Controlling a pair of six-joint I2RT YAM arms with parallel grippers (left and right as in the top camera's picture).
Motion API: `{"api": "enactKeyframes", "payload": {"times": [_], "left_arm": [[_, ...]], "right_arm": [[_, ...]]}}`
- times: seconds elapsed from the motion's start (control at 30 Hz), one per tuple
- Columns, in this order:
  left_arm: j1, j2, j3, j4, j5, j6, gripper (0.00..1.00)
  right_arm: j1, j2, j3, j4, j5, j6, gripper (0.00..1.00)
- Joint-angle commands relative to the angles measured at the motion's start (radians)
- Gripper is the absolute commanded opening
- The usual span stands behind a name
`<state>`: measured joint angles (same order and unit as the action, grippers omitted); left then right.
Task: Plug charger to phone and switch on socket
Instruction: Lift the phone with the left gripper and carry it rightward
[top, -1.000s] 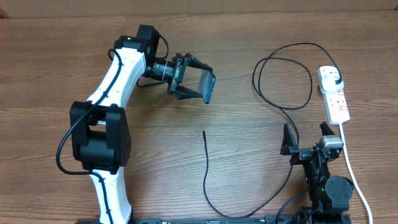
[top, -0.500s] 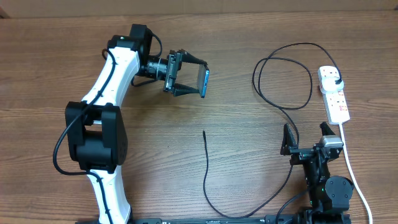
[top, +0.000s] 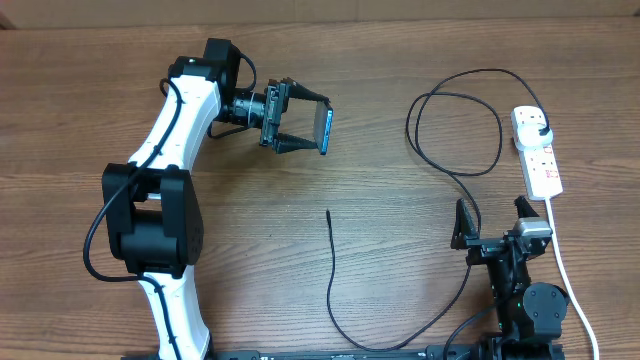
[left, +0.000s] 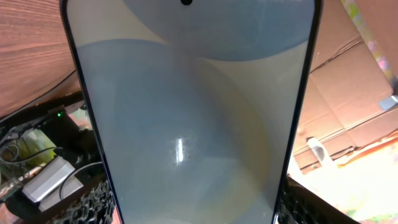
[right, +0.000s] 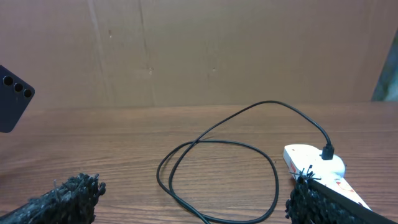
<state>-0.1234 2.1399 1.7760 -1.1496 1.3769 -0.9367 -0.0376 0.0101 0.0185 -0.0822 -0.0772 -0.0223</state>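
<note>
My left gripper (top: 312, 125) is shut on the phone (top: 326, 128), holding it on edge above the table at the upper middle. In the left wrist view the phone's screen (left: 193, 112) fills the frame between the two fingers. The charger cable (top: 334, 275) lies loose on the table, its connector tip (top: 328, 212) at the centre, a loop (top: 455, 120) further right, and its black plug (top: 540, 122) sitting in the white socket (top: 537, 150). My right gripper (top: 493, 220) stands open near the front right, nothing between its fingers. The right wrist view shows the cable loop (right: 217, 171), the socket (right: 314, 165) and the phone's back (right: 12, 99).
The socket's thick white cord (top: 565, 270) runs down the right side past my right arm. A cardboard wall (right: 199, 50) stands behind the table's far edge. Bare wooden tabletop (top: 400, 230) lies between the cable tip and my right gripper.
My left arm has carried the phone a little up and to the left, turning it more edge-on. The right arm, cable and socket have not moved.
</note>
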Motion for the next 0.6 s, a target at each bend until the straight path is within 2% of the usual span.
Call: {"api": "enactKeyframes", "payload": {"times": [0.0, 0.57], "left_arm": [[0.001, 0.002, 0.035, -0.003, 0.065, -0.021, 0.04], [0.027, 0.002, 0.035, -0.003, 0.093, -0.029, 0.05]], "right_arm": [[0.006, -0.007, -0.011, 0.005, 0.008, -0.002, 1.0], [0.006, -0.007, -0.011, 0.005, 0.008, -0.002, 1.0]]}}
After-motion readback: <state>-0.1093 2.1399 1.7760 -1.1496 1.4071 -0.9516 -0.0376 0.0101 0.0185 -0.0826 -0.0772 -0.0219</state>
